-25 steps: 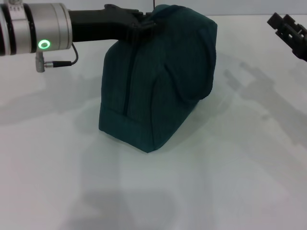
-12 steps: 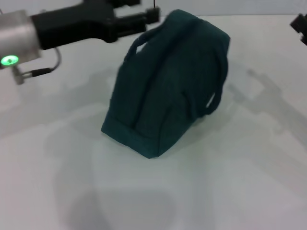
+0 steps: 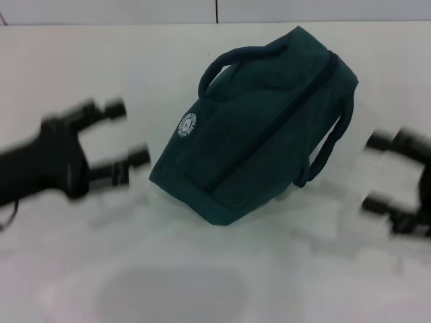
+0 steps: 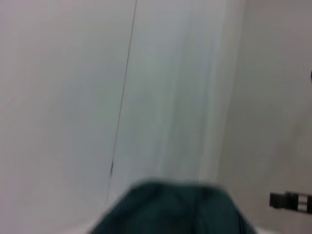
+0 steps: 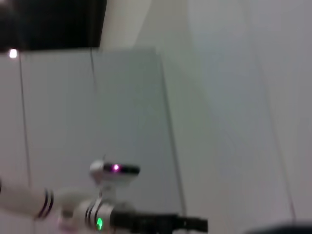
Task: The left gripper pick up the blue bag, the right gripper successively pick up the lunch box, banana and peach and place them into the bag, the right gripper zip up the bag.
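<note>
Teal fabric makes up the blue bag (image 3: pixel 259 128), which sits tipped over on the white counter (image 3: pixel 202 269), resting on its lower edge and one long side with its top slanting up toward the far right. It looks zipped shut; the lunch box, banana and peach are nowhere in view, so by my judgement they are inside and the task is at its end or close to it.

Soft cloth like this will sag and fold wherever it is pinched, and the load inside, if there is one, would make it swing and lean. The best places to take hold look to be the two loop handles: one (image 3: pixel 232 62) arches over the upper left side, the other (image 3: pixel 330 145) hangs down the right flank. A wall pinch would likely slip or bunch.

The left end effector (image 3: pixel 118 138) hovers just left of the bag, its two fingers spread apart and holding nothing. The right end effector (image 3: pixel 387 171) hovers near the bag's right side, fingers likewise apart and empty. Neither touches the cloth.

A round white logo (image 3: pixel 187 124) sits on the left-facing panel below the handle; it has a ring of lettering too small to read. No other writing shows.
</note>
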{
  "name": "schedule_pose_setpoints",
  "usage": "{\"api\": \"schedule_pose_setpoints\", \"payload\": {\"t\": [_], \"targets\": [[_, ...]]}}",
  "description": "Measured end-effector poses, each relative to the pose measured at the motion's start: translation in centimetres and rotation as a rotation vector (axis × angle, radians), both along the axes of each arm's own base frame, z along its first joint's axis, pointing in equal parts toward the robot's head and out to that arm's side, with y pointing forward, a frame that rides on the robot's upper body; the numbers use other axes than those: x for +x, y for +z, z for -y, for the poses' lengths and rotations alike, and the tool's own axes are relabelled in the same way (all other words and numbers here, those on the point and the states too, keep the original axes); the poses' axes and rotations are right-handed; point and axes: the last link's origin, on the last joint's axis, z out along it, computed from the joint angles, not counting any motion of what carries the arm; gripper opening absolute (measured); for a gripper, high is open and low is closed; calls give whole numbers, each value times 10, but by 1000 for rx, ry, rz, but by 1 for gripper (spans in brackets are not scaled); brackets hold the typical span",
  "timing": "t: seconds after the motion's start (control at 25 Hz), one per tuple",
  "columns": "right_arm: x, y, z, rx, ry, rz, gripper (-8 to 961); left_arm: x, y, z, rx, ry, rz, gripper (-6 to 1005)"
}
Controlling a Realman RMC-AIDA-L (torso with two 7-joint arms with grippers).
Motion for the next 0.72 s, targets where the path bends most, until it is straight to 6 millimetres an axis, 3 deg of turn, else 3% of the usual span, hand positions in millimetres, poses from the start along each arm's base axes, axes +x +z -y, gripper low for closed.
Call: {"api": "schedule_pose_setpoints", "payload": {"t": [0.36,0.56,0.72], "targets": [[32,-63,21,19,-112,249,858,-42,-37,39,-121,72,-140,888],[45,-67,27,50,-189,277,857,-51,-40,50,-14,32,-128,887],[48,-65,29,62,-210,273,857,-52,-41,51,-32,35,-122,887]]}}
